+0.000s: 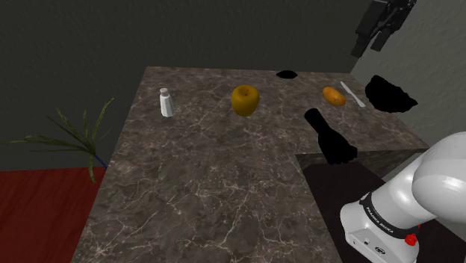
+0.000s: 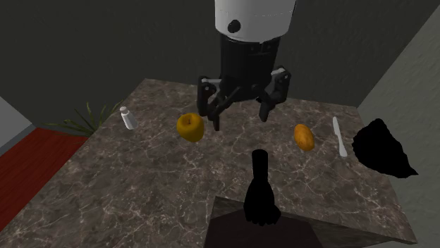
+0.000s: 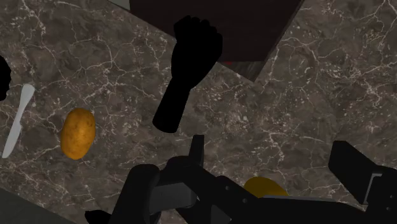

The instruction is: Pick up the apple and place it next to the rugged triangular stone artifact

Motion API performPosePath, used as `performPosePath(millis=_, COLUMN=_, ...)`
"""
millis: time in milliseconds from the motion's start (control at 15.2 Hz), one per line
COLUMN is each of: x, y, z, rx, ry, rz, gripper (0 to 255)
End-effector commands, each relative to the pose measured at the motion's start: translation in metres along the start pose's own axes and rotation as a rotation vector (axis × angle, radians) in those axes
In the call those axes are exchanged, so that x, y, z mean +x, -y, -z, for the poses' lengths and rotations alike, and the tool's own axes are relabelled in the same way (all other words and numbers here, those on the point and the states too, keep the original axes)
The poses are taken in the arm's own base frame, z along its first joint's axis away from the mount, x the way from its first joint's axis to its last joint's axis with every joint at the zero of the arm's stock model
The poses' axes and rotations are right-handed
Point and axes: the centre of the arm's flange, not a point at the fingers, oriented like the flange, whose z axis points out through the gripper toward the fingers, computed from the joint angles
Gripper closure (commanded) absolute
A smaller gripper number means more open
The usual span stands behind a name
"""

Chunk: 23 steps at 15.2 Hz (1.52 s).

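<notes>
Apple point(image 2: 190, 127): yellow, left of centre in the second exterior view, loose on the bench point(image 2: 141, 183). Judged light, firm, smooth-skinned and apt to roll. Best hold: across its widest middle. My gripper point(image 2: 240, 118): released, empty, hanging above the bench.

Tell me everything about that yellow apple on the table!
The apple is golden yellow, round and smooth, with a darker dimple on top. It sits upright on the dark veined countertop, between the white shaker and the orange potato-like lump. Only the countertop touches it; the open gripper hangs higher up, apart from it.
</notes>
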Motion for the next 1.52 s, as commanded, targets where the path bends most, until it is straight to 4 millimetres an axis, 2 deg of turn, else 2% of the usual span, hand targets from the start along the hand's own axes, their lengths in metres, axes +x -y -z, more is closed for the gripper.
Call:
performPosePath(millis=0, x=0.000, y=0.000, z=0.000, rx=0.000, ry=0.000, rz=0.000, gripper=0)
performPosePath(millis=726, x=0.098, y=0.065, z=-0.081, rx=-0.078, ry=-0.074, rz=-0.040, gripper=0)
performPosePath(millis=1452, x=0.205, y=0.119, z=-0.158, rx=-0.156, ry=-0.147, rz=-0.080, gripper=0)
